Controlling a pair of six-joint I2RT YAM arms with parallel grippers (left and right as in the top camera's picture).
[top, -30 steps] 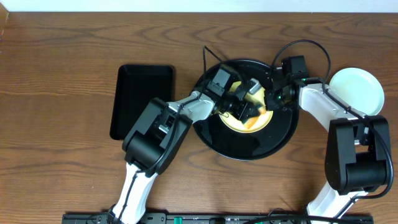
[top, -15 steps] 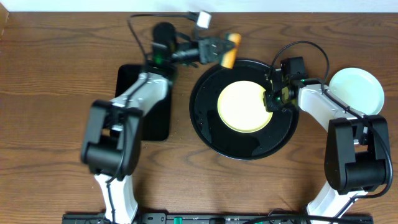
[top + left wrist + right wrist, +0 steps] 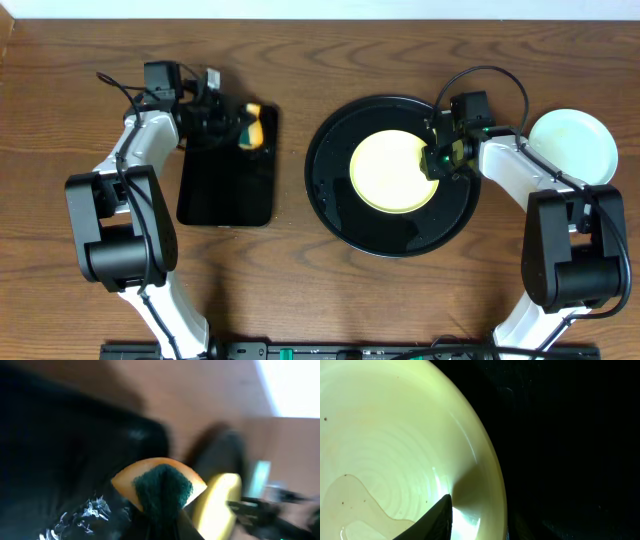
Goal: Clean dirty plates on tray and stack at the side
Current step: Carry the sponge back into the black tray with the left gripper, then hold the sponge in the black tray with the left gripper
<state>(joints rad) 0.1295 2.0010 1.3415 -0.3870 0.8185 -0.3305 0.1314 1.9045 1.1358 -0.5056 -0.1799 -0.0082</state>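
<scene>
A pale yellow plate [image 3: 392, 172] lies in the round black tray [image 3: 340, 205]; the right wrist view [image 3: 395, 435] shows a thin film of liquid on it. My right gripper [image 3: 437, 160] straddles the plate's right rim, one finger [image 3: 432, 520] on the inside, and is partly open. A pale mint-white plate [image 3: 572, 147] sits on the table right of the tray; a third plate cannot be told apart. My left gripper [image 3: 236, 128] is shut on a yellow-orange sponge [image 3: 254, 127] with a dark green face [image 3: 162, 485], over the rectangular tray's far right corner.
A smaller rectangular black tray [image 3: 225, 185] lies left of the round tray, also seen in the left wrist view [image 3: 60, 450]. Cables loop over the table near both arms. The wall edge runs along the far side.
My left arm has swung left with the sponge, from over the yellow plate past the round tray's far rim to the rectangular tray. The right gripper has stayed at the plate's rim.
</scene>
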